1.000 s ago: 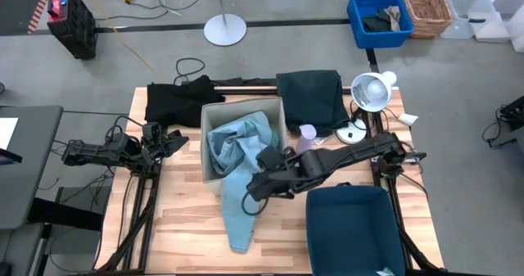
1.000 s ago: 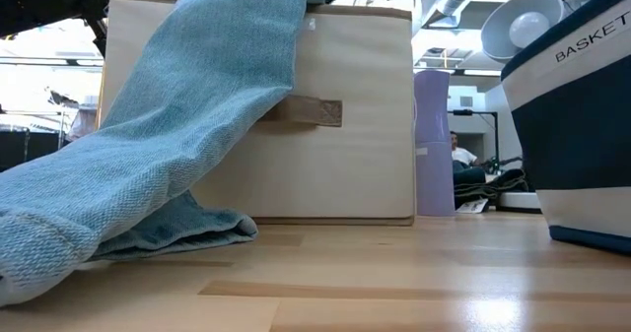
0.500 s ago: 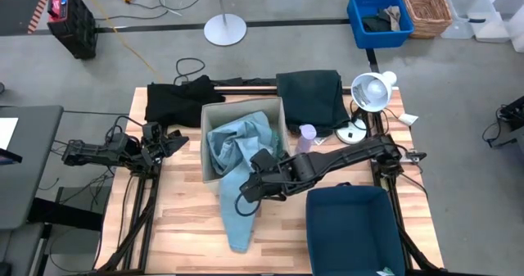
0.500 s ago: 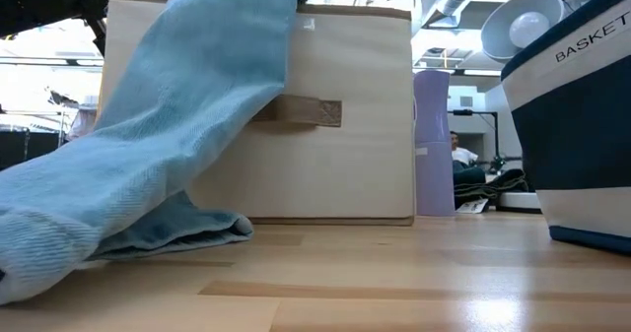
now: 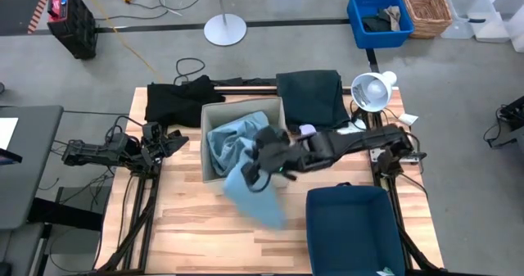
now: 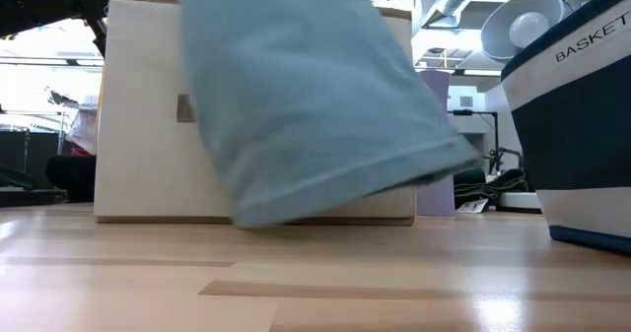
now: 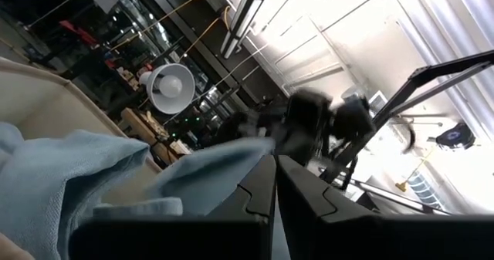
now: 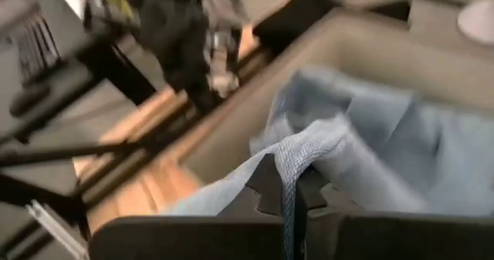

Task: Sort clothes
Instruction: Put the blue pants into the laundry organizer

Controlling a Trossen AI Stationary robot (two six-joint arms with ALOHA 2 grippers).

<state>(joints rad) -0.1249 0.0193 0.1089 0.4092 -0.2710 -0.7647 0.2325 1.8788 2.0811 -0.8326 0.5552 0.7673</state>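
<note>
A pale blue-grey garment [image 5: 246, 165] lies partly inside the beige fabric box [image 5: 214, 112], and the rest spills over the box's near wall. My right gripper [image 5: 255, 171] is shut on that outer part, just above the near wall. The garment's loose end [image 6: 315, 125] hangs in front of the box, clear of the table. A black garment [image 5: 176, 100] and a dark green one [image 5: 309, 96] lie flat at the table's far edge. My left gripper [image 7: 274, 184] waits shut at the table's left edge. My right gripper pinches a bunched fold of the pale blue-grey garment [image 8: 297, 158] between its two fingers; how many layers, I cannot tell. The fingers come slanting down from the table's right side. One part stays in the box, while the free end [image 5: 266, 209] hangs slack off the table.
The dark navy soft-sided bin [image 5: 352, 227] stands at the near right, close beside the hanging cloth. A purple bottle [image 5: 307, 132] and a white lamp [image 5: 372, 89] stand right of the box. Bare wood lies between the box and the near edge.
My right gripper has shut on the garment's hanging part and gone up and toward the box. The garment's long end, which lay on the table toward the near edge, has lifted clear and swung toward the right; the part in the box has stayed.
</note>
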